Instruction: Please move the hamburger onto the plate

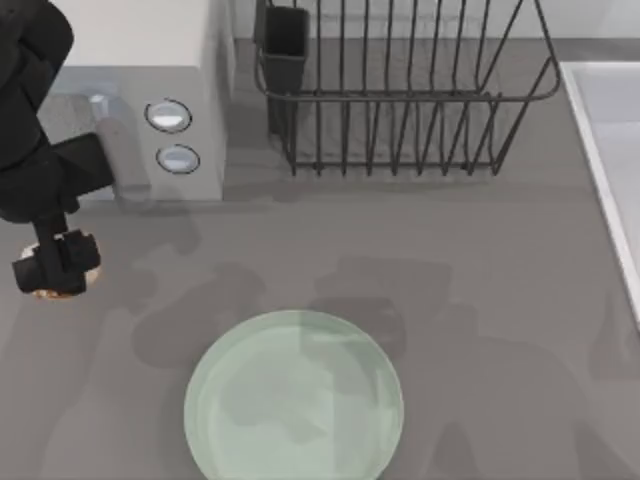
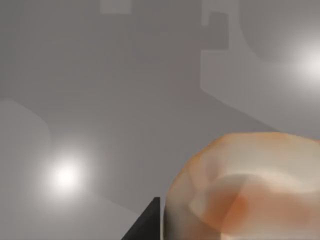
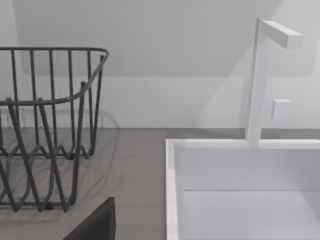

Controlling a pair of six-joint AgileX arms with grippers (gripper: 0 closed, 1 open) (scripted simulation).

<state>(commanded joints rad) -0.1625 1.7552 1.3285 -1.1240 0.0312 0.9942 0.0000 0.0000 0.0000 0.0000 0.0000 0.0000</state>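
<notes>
Your left tool (image 1: pixel 58 268) is at the far left of the worktop (image 1: pixel 480 250), right over the hamburger (image 1: pixel 62 285). From above, the dark tool body covers most of the hamburger; only orange-cream bits peek out at its side and under it. In the left wrist view the hamburger (image 2: pixel 250 190) sits right up against the camera with one dark finger (image 2: pixel 145 225) beside it. Can't tell if the fingers are clamped on it or merely around it, and can't tell if it is lifted or resting on the worktop.

The plate (image 1: pixel 295 398) is well apart from the tool, off toward the middle of the near edge, with nothing lying on it. So the hamburger isn't on the plate yet.

Progress call: early. At best the grasp is underway; the carry across to the plate and the release are all left. You'll want a firm hold confirmed before moving, because the hamburger is small and rounded and could slip.

Beyond the tool is a white appliance (image 1: pixel 160 90) with two round dials, and further across a wire dish rack (image 1: pixel 400 90). Your right arm looks parked; its wrist view takes in the dish rack (image 3: pixel 45 125), a white sink (image 3: pixel 240 190) and faucet (image 3: pixel 260 75), plus a dark tool part at the edge, state can't tell.
</notes>
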